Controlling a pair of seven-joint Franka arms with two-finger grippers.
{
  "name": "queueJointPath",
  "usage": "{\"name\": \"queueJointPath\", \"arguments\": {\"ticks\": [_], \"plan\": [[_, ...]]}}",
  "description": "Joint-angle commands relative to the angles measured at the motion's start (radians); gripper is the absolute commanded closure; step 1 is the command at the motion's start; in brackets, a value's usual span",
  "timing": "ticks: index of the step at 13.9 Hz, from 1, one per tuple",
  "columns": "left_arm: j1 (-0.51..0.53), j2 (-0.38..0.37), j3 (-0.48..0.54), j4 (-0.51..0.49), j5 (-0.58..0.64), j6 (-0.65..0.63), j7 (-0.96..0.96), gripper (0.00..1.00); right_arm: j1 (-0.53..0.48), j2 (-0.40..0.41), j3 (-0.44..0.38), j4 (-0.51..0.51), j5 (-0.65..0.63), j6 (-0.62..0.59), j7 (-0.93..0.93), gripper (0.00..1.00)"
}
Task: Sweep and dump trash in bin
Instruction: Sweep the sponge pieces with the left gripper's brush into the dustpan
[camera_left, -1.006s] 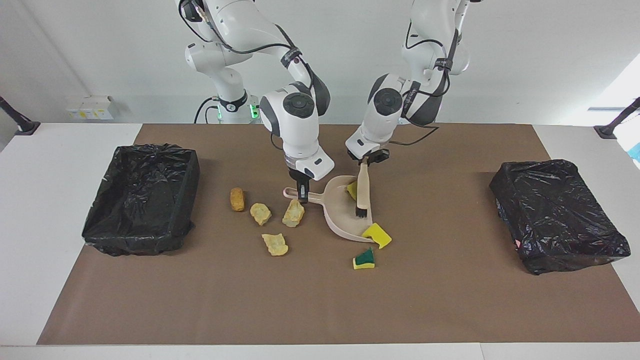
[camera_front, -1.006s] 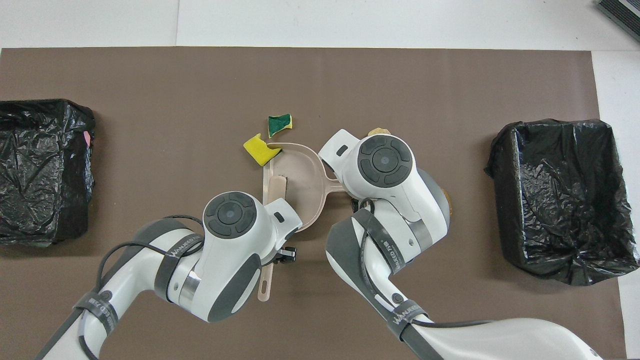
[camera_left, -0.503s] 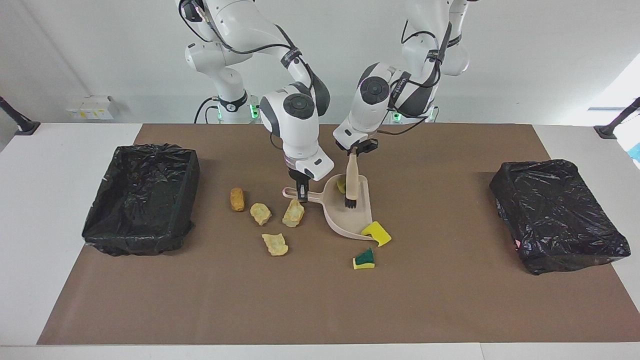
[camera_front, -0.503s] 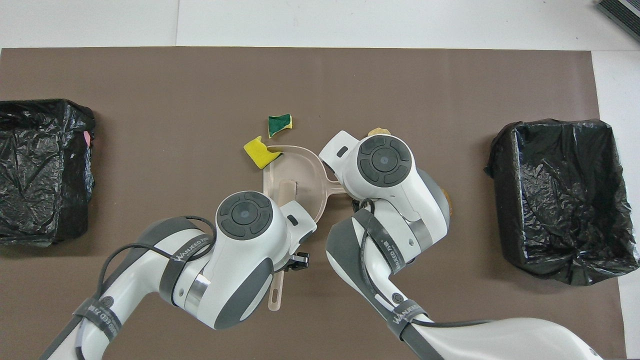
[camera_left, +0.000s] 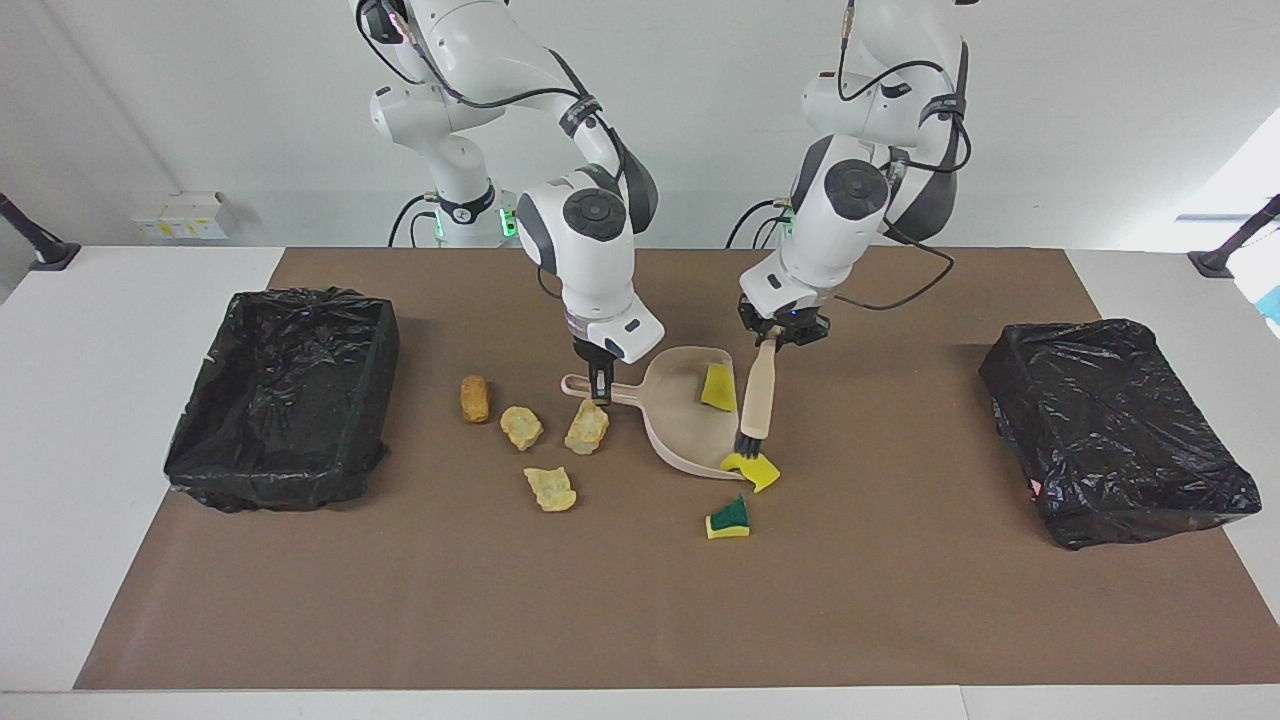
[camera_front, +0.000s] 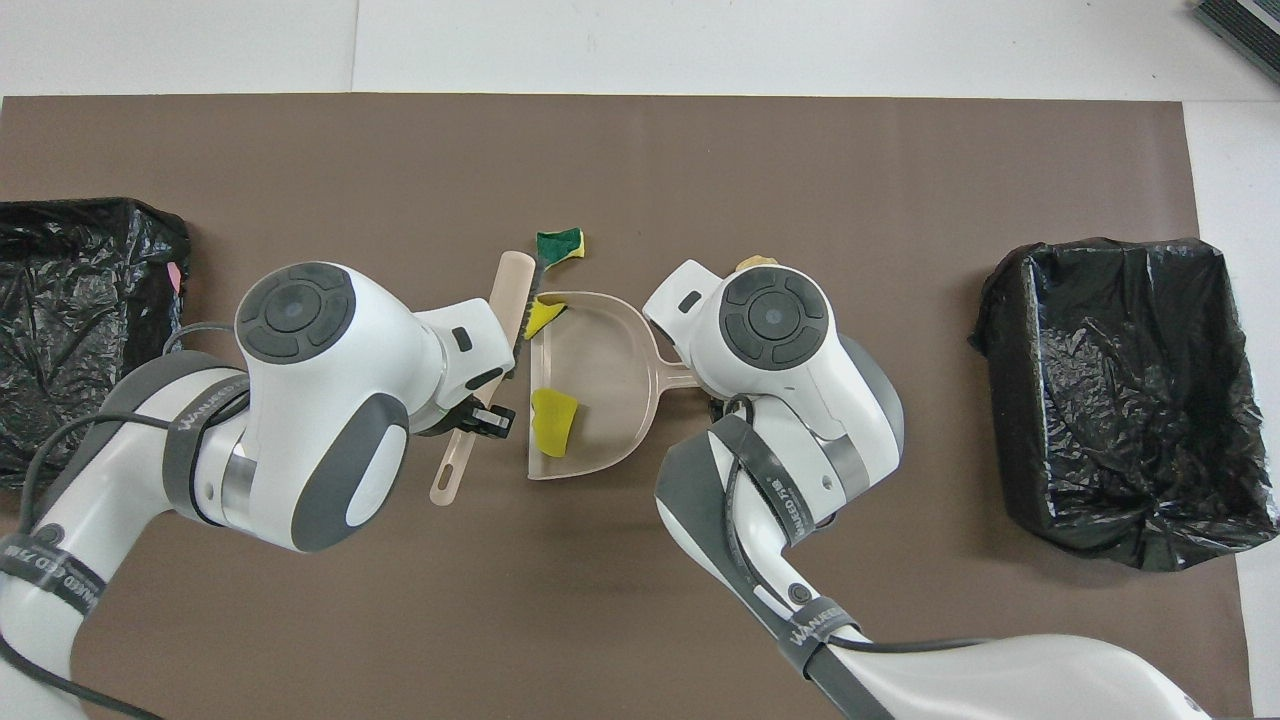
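My right gripper (camera_left: 601, 385) is shut on the handle of the beige dustpan (camera_left: 680, 420), which rests on the mat. One yellow sponge bit (camera_left: 718, 387) lies inside the pan. My left gripper (camera_left: 778, 335) is shut on the handle of the beige brush (camera_left: 757, 395). Its black bristles hover near a second yellow bit (camera_left: 754, 470) at the pan's open lip. A green-backed bit (camera_left: 728, 517) lies a little farther from the robots. Several tan crumbly lumps (camera_left: 521, 427) are scattered beside the pan toward the right arm's end. In the overhead view the brush (camera_front: 510, 295) slants beside the pan (camera_front: 600, 370).
A black-lined bin (camera_left: 285, 395) stands open at the right arm's end of the brown mat (camera_left: 900, 600). Another black-bagged bin (camera_left: 1115, 430) sits at the left arm's end. White table borders the mat.
My left arm lifted the brush out of the pan and swung it toward its own end; the bristles now hover near the yellow bit at the lip. The bit inside the pan is uncovered.
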Motion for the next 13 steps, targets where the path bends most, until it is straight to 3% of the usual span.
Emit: {"name": "queueJointPath", "arguments": {"ticks": [1, 4, 8, 13], "plan": [[-0.005, 0.046, -0.012, 0.066, 0.027, 0.072, 0.079, 1.00, -0.016, -0.016, 0.007, -0.008, -0.016, -0.032, -0.032, 1.00], [0.018, 0.146, -0.012, 0.177, 0.053, 0.079, 0.230, 1.00, -0.014, -0.016, 0.005, -0.008, -0.016, -0.040, -0.033, 1.00], [0.040, 0.263, -0.013, 0.341, 0.196, 0.066, 0.427, 1.00, -0.037, -0.033, 0.002, -0.008, -0.022, -0.083, -0.074, 1.00], [0.092, 0.329, -0.012, 0.361, 0.220, 0.104, 0.564, 1.00, -0.140, -0.099, 0.004, -0.008, -0.022, -0.193, -0.225, 1.00]]}}
